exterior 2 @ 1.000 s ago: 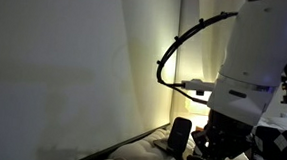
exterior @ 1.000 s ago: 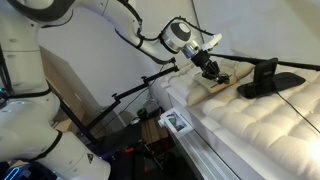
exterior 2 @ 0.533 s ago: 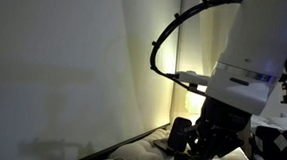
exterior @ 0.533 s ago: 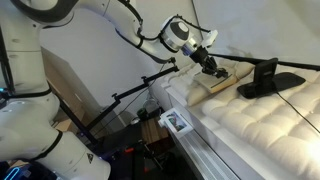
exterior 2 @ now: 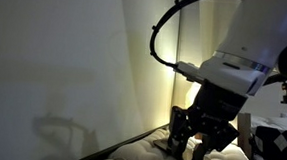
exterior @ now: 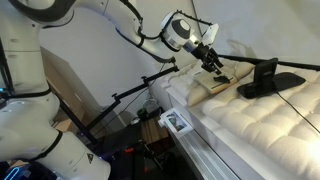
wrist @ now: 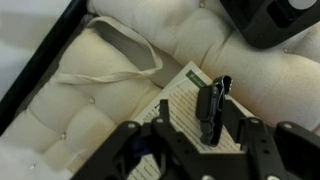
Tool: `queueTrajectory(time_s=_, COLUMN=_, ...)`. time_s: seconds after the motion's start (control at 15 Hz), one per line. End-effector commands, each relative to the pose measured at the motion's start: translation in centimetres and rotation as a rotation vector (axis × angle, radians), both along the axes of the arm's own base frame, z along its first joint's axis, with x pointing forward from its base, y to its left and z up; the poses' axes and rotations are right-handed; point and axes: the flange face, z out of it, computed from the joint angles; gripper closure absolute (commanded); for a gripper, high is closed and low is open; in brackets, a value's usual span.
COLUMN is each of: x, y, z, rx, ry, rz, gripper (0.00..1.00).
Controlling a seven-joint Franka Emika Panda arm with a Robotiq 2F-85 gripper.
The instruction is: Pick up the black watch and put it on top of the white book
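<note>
The wrist view shows the black watch on edge on the white book, whose printed cover faces up on the quilted mattress. My gripper hangs just above it, open. Its two fingers stand on either side of the watch, and neither one touches it. In an exterior view the gripper hovers over the book near the mattress's head end. In the dark backlit exterior view the gripper hangs low over the bedding with its fingers spread.
A black stand-like device sits on the mattress just beyond the book, and part of it shows in the wrist view. A white fabric loop lies beside the book. A cardboard box stands below the bed edge.
The jaws have gone from shut to open, letting go of the watch on the book. The gripper has lifted slightly and shifted over the book.
</note>
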Motion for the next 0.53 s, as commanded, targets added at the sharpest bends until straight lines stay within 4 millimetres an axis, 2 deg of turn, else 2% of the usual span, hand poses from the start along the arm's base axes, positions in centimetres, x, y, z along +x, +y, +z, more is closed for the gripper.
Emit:
queueTrajectory(time_s=0.0, x=0.16, y=-0.61, z=0.73, rx=0.019, ry=-0.039, rz=-0.048, gripper=0.12)
queueTrajectory(time_s=0.07, x=0.14, y=-0.96, z=0.62, rx=0.031, ry=-0.021, rz=-0.064, gripper=0.04)
queueTrajectory(time_s=0.13, x=0.11, y=-1.32, z=0.64, rx=0.047, ry=-0.014, rz=-0.076, gripper=0.01)
queueTrajectory(time_s=0.2, x=0.29, y=-0.79, z=-0.01, rx=0.017, ry=-0.004, rz=-0.050, gripper=0.14)
queueTrajectory(time_s=0.33, x=0.38, y=-1.07, z=-0.01, rx=0.023, ry=-0.003, rz=-0.061, gripper=0.01)
queueTrajectory(time_s=0.47, x=0.41, y=-1.17, z=-0.01, rx=0.024, ry=-0.003, rz=-0.064, gripper=0.00)
